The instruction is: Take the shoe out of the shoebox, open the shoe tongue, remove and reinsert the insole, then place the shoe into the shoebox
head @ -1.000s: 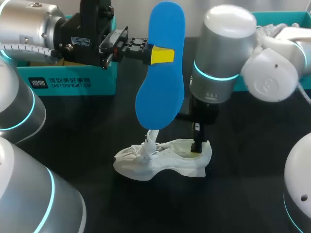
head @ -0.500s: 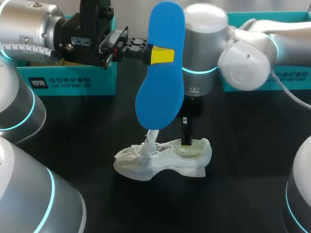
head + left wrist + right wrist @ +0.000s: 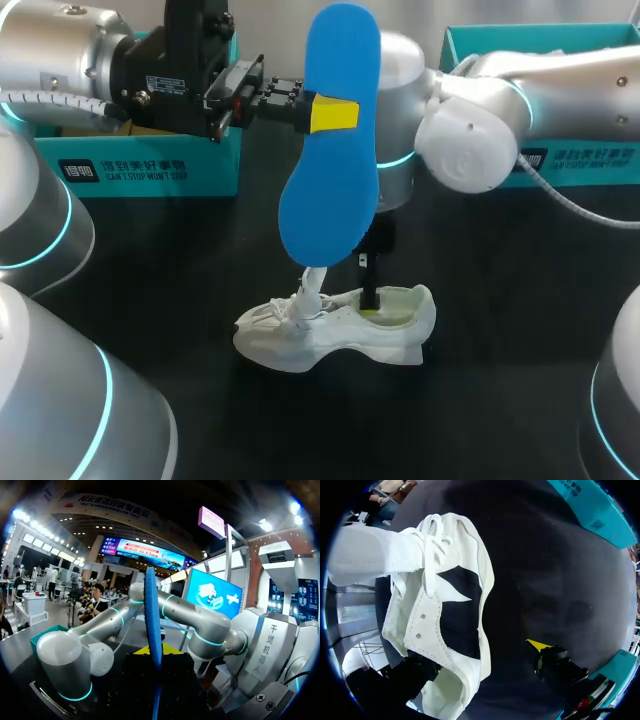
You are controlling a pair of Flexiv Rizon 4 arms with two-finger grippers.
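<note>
Left gripper (image 3: 333,114) pinches the blue insole (image 3: 335,140) at mid-length and holds it upright in the air. Its lower end hangs high above the raised tongue (image 3: 312,283). Right gripper (image 3: 369,290) is spread wide, low at the heel opening of the white shoe (image 3: 335,335). One yellow-tipped finger (image 3: 538,644) is clear of the shoe's side; the other is hard to make out. Shoe sits about mid-table (image 3: 500,400), well apart from the teal shoebox (image 3: 150,170) at the far left corner.

Risks:
- Nothing clamps the shoe, so a push from the insole may skid or tip it.
- The thin insole may buckle at the tongue.
- The right fingers may block the opening.
</note>
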